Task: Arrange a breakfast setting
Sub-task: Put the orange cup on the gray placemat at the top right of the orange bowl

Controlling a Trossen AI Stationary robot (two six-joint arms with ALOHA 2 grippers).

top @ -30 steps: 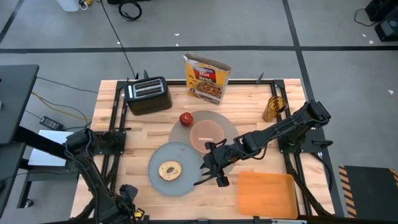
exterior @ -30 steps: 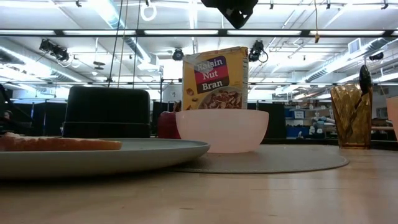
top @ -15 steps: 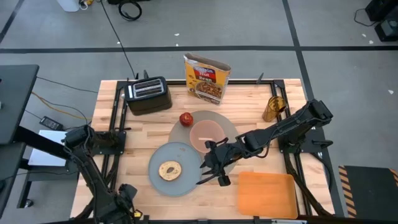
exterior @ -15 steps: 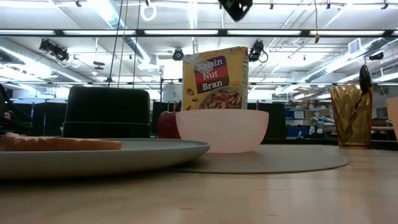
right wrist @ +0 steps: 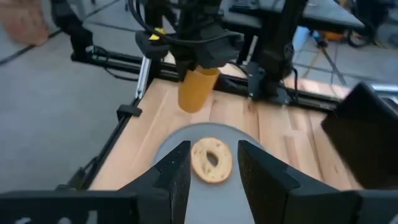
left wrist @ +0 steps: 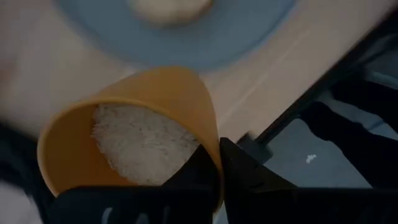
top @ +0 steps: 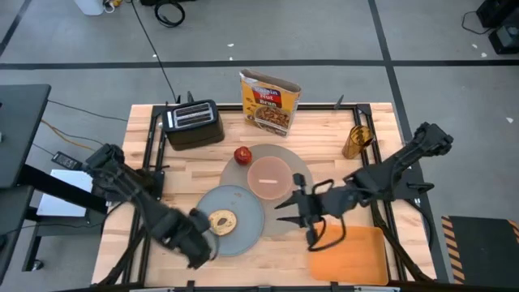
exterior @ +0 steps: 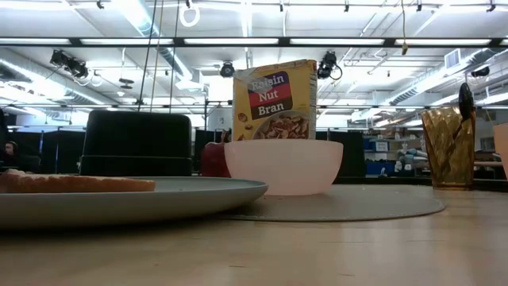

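Since earlier frame, left arm swings in from bench's near-left corner; left gripper [top: 197,243] now beside plate [top: 243,212], jaws clamped on rim of cup [right wrist: 198,89]. Right gripper [top: 293,209] backs off mat [top: 298,166] toward board [top: 349,251], jaws apart, empty. Bagel [top: 220,221] on plate; bowl [top: 270,176], apple [top: 242,154] on mat. I judge cup light, thin, slippery; rim pinch tilts it. Pass to right gripper in the air.
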